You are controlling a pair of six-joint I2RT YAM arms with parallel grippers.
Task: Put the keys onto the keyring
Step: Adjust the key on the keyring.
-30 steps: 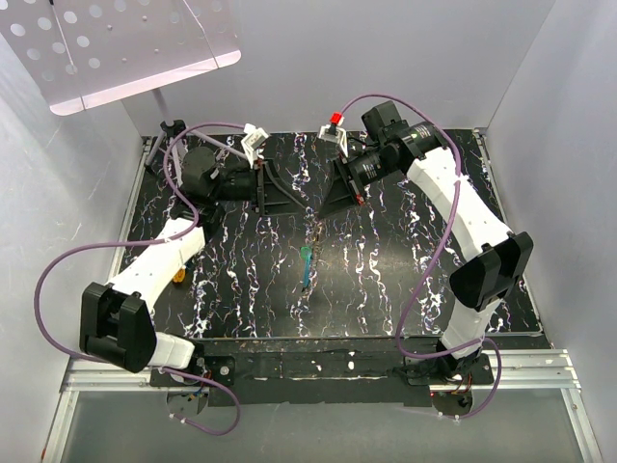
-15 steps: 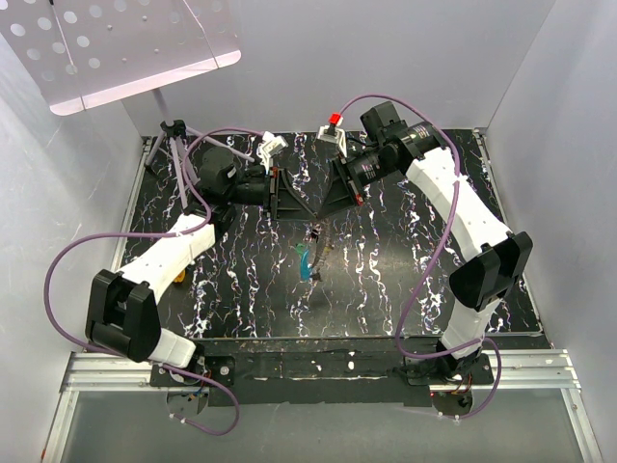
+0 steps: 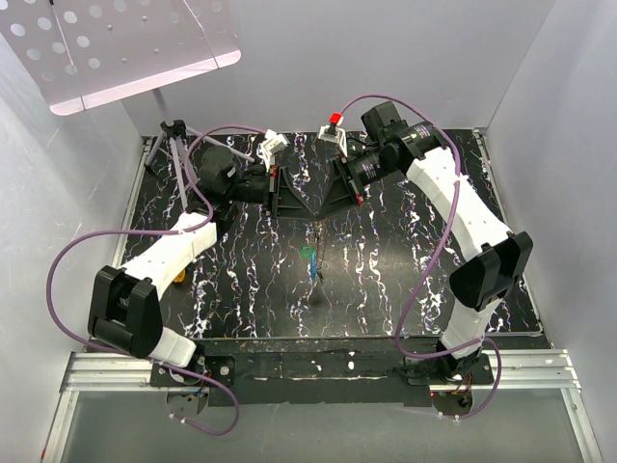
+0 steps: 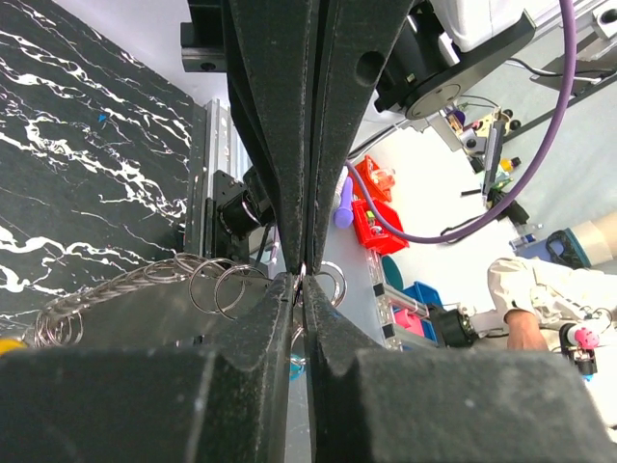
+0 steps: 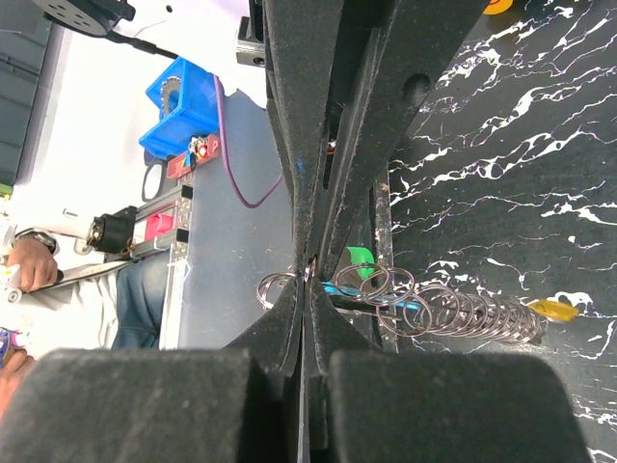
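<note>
Your left claw [image 4: 301, 289] is clenched. Its two fingers all but touch, and the wire of the keyring [image 4: 332, 281] is nipped at their very tips. Your right claw [image 5: 307, 289] is clenched too, on the same keyring from the opposite side, so the two claws meet tip to tip with the loop between them. From overhead, that meeting point is above the far middle of the counter [image 3: 366, 289]. The left arm [image 3: 159, 256] reaches in from the left and the right arm [image 3: 463, 207] from the right.

From the keyring a chain of rings [image 5: 463, 313] hangs down toward the counter, many thin silvery loops linked one after another. The keys sit along that chain:
- a green-headed key [image 5: 359, 258] just beside the claw tips
- a blue key [image 5: 416, 307] against the loops a little further down
- a yellow key [image 5: 552, 309] at the chain's lower end

You cannot tell from these views whether any key is threaded on a loop or only lies against it. Nor can you tell whether the chain's end touches the counter. A small orange thing [image 3: 179, 277] lies on the counter at the left, beside the left arm, too small to name.
</note>
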